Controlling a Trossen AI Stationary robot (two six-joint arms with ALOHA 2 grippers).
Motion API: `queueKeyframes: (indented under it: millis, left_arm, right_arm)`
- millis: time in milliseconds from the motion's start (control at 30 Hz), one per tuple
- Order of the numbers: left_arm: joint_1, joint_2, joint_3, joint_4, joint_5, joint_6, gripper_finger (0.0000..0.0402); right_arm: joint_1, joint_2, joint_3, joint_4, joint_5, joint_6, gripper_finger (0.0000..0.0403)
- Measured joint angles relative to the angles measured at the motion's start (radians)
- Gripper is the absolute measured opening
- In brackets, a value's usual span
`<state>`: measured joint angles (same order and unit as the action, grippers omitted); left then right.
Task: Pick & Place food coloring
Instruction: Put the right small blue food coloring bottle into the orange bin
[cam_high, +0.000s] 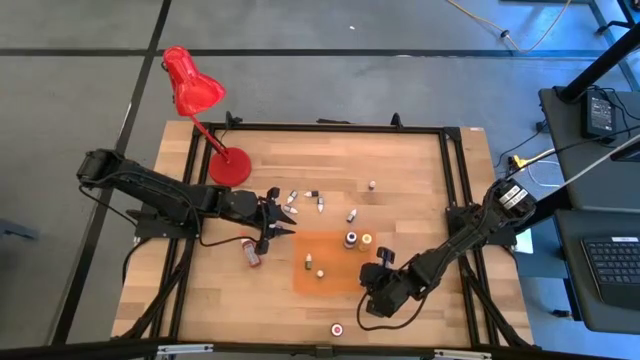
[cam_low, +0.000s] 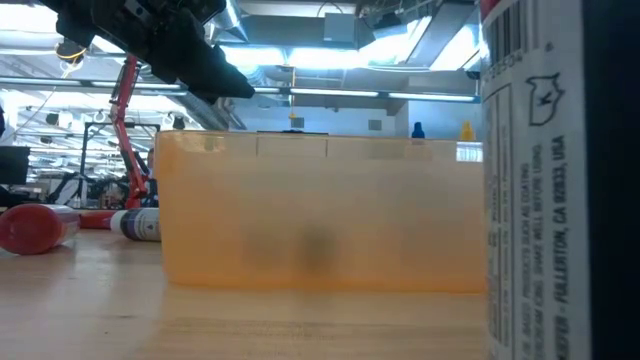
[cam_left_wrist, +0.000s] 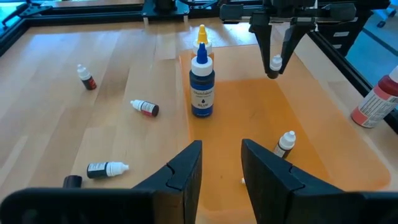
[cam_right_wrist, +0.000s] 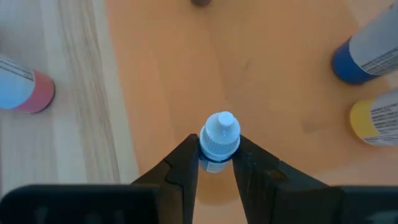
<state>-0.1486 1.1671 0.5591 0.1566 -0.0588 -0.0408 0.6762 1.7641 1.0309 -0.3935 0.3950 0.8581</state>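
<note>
Right wrist view shows my right gripper (cam_right_wrist: 216, 163) clamped on a small dropper bottle (cam_right_wrist: 219, 142), ribbed white cap up, above the smooth orange mat (cam_right_wrist: 267, 74); its label seems hidden. My left gripper (cam_left_wrist: 221, 163) hovers part-open, empty.

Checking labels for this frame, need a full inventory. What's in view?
table: one, light wood, under everything
desk lamp: one, red, far left corner
mat: one, orange, flat, centre front
blue bottle: one, upright on the mat
yellow bottle: one, upright beside the blue one
small droppers on mat: two, white caps
loose droppers: about five, white caps, on the wood beyond the mat
red-capped bottle: one, lying on the wood left of the mat
red-lidded jar: one, near front edge
held dropper: one, white cap, in the right gripper
left gripper: open, empty, at the mat's left edge
right gripper: shut on the dropper, over the mat
</note>
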Motion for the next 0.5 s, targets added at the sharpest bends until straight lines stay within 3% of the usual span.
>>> queueKeyframes:
  millis: [267, 500]
  left_arm:
    - [0.000, 0.000, 0.000, -0.003, 0.000, 0.002, 0.0110]
    - [0.000, 0.000, 0.000, -0.028, 0.000, 0.002, 0.0119]
  right_arm:
    - [0.000, 0.000, 0.000, -0.001, 0.001, -0.004, 0.0100]
    - [0.000, 0.000, 0.000, -0.001, 0.005, -0.003, 0.0132]
